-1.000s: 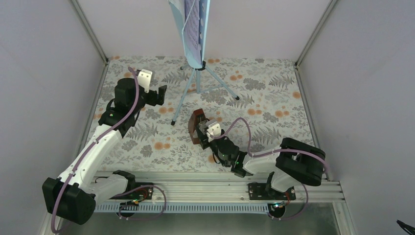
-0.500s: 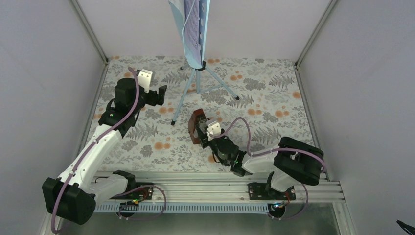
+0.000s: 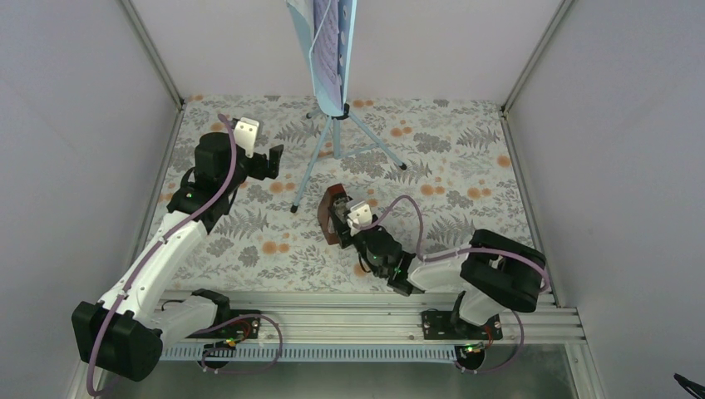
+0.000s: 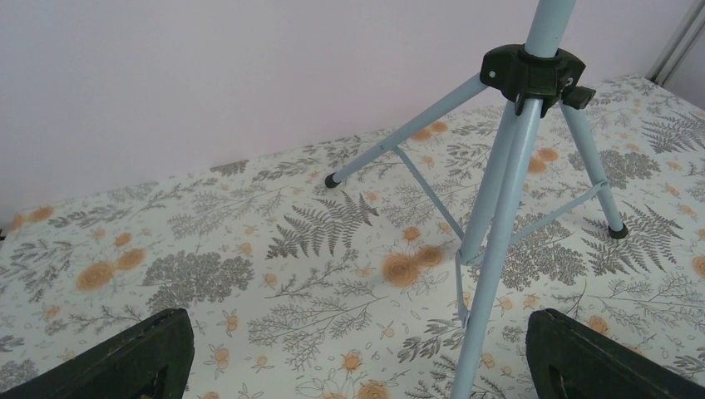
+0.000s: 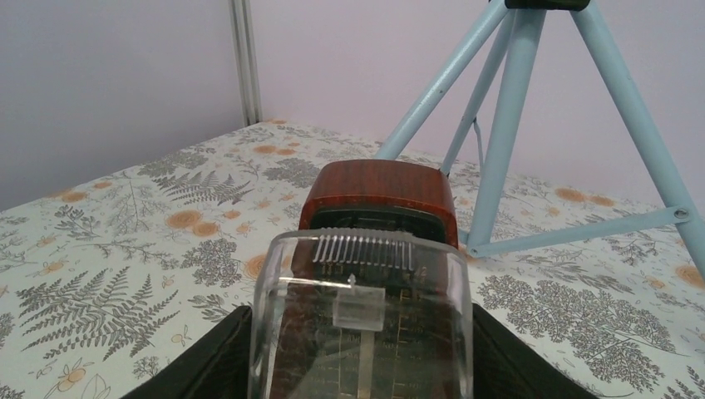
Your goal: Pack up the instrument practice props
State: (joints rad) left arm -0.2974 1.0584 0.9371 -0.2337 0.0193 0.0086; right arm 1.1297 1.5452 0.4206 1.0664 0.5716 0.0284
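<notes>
Can't read print on sheet-music pages (image 3: 325, 40), too small. Losing upper music stand (image 3: 336, 133) past top edge overhead; only legs in wrist views. Seeing metronome (image 5: 378, 193) base cropped at bottom edge; overhead, partly hidden under right gripper (image 3: 339, 219).

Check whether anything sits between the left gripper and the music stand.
Nothing visible. The left gripper, jaws open, faces the music stand legs directly. The metronome is off to the side, between the right gripper jaws.
</notes>
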